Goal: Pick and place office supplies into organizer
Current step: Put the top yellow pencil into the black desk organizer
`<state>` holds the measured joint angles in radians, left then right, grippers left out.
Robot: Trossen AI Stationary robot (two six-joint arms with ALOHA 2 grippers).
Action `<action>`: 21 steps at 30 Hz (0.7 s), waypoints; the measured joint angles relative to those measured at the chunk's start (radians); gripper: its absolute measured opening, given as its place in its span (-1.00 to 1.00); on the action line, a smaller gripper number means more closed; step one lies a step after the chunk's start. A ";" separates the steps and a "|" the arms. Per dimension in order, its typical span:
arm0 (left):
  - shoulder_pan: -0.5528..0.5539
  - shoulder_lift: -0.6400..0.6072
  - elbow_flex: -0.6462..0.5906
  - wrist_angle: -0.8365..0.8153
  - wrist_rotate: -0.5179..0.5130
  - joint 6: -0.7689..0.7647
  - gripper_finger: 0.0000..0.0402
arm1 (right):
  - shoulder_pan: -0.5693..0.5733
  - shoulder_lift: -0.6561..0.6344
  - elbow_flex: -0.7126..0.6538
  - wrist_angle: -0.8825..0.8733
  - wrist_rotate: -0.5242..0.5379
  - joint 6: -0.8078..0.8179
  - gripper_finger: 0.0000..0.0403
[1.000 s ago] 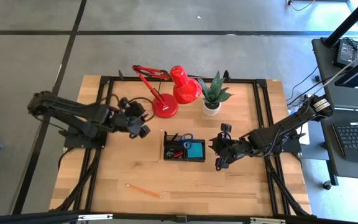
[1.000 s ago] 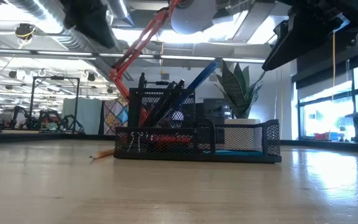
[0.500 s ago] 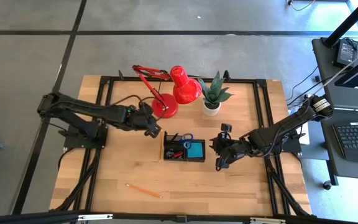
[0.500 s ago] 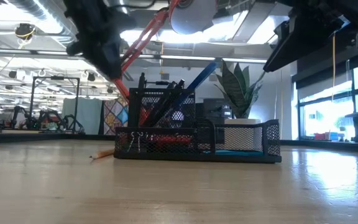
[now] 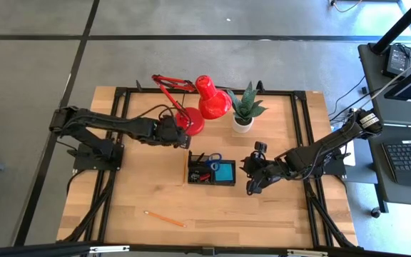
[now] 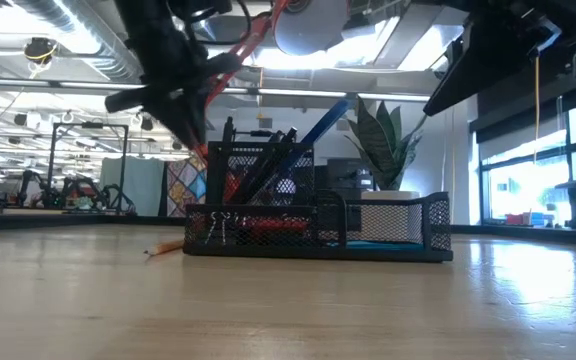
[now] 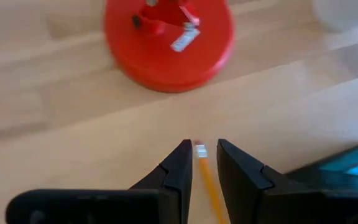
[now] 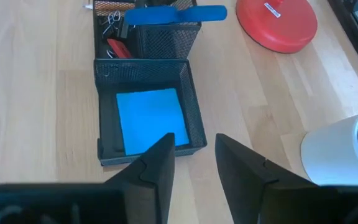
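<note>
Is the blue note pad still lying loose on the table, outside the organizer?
No: in the right wrist view the blue note pad lies flat inside a compartment of the black mesh organizer.

1. Two robot arms, one at the left of the high view, one at the right.
2. One black mesh organizer (image 5: 211, 170), centre.
3. One blue note pad (image 8: 151, 118) inside it.
4. One pair of blue-handled scissors (image 8: 174, 15).
5. Two pencils: one (image 5: 165, 218) at lower left, one (image 7: 207, 180) just left of the organizer.
6. One red lamp (image 5: 197, 101).
7. One potted plant (image 5: 245, 107).
</note>
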<state>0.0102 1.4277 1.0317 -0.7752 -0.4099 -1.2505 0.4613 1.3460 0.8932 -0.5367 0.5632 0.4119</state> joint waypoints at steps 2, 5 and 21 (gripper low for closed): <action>0.001 0.000 0.000 0.047 0.026 -0.028 -0.65 | 0.000 0.000 0.000 -0.010 0.000 -0.002 -0.41; 0.001 0.007 0.000 0.125 0.039 -0.053 -0.65 | 0.000 0.000 0.000 -0.037 -0.001 -0.022 -0.41; 0.044 0.159 0.001 0.221 0.097 -0.086 -0.57 | 0.000 0.000 0.000 -0.117 -0.064 0.042 -0.41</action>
<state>0.0542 1.5868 1.0325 -0.5541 -0.3134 -1.3361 0.4614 1.3460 0.8932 -0.6542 0.4988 0.4541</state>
